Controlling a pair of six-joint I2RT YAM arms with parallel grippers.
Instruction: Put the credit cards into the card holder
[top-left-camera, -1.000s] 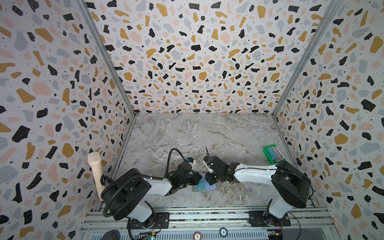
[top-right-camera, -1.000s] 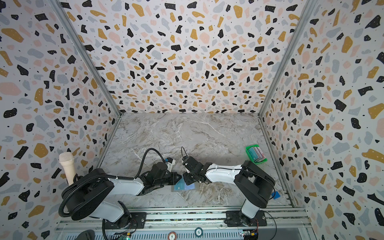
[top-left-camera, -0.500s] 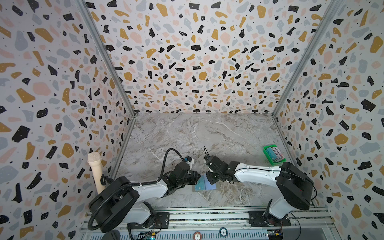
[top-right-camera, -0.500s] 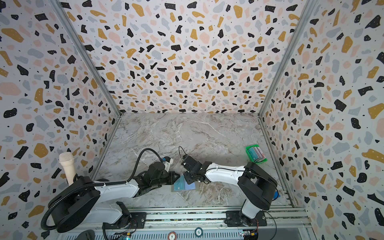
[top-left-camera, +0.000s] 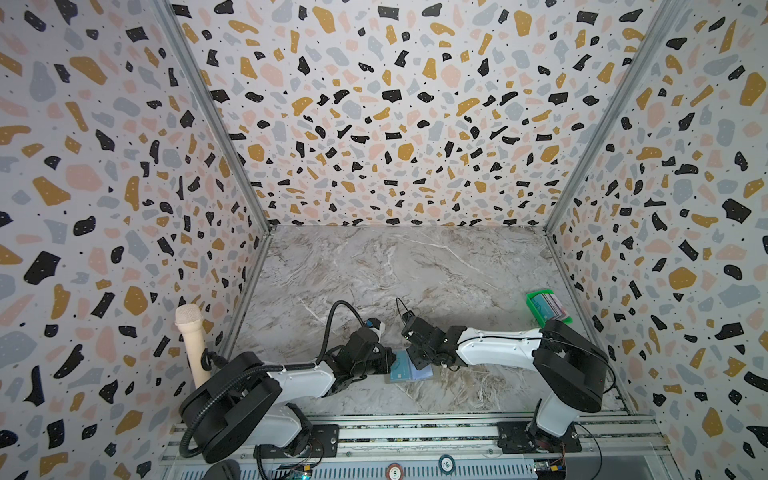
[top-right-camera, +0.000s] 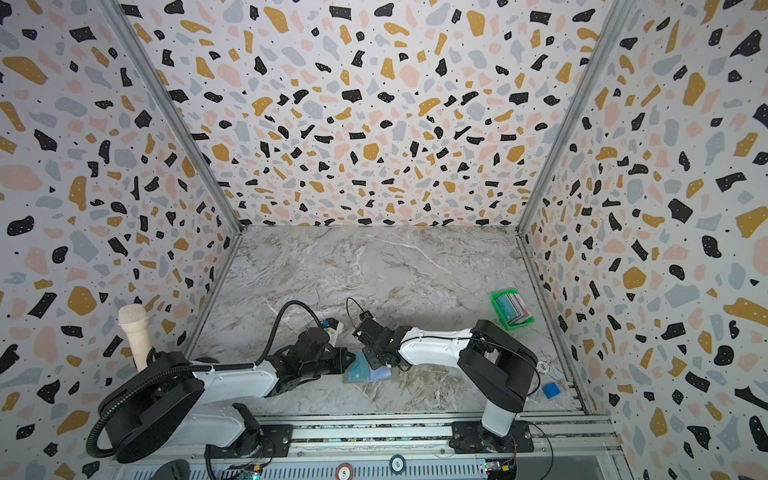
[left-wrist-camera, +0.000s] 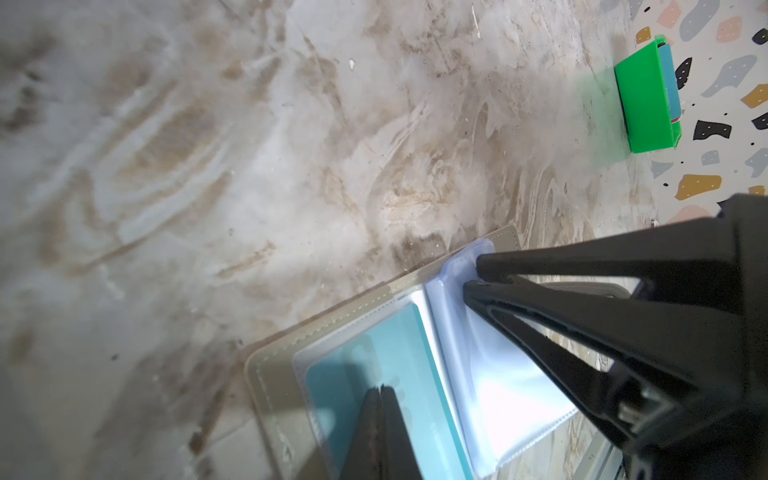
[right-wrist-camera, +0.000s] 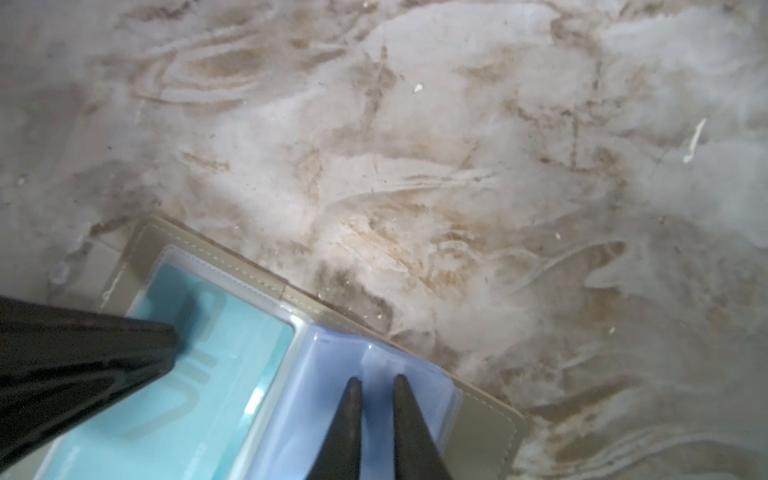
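Your card holder (top-left-camera: 411, 376) lies open and flat on the counter (top-left-camera: 395, 270), close to the front edge and right between the two arms, so either one can reach its pages. A teal card (left-wrist-camera: 399, 345) already sits inside a clear sleeve on one page, and the left fingers (left-wrist-camera: 390, 415) are pressed together with their tips down on that card. That looks like a hold-down, pinning the cover so the holder cannot slide or fold up while you work the other page. There the right fingers (right-wrist-camera: 345, 415) rest their tips on the stack of clear pockets (right-wrist-camera: 374, 357) with only a slim gap between them. You cannot tell from these views whether a sleeve leaf is pinched in that gap or merely pushed flat. Either way, the placement suits spreading a pocket for the next card. The other credit cards (top-left-camera: 548, 305) stand on edge in the green tray (top-left-camera: 532, 301) by the right wall, well apart from the holder, so most of the job seems to be ahead. Expect the thin sleeves to flex and spring back once released.
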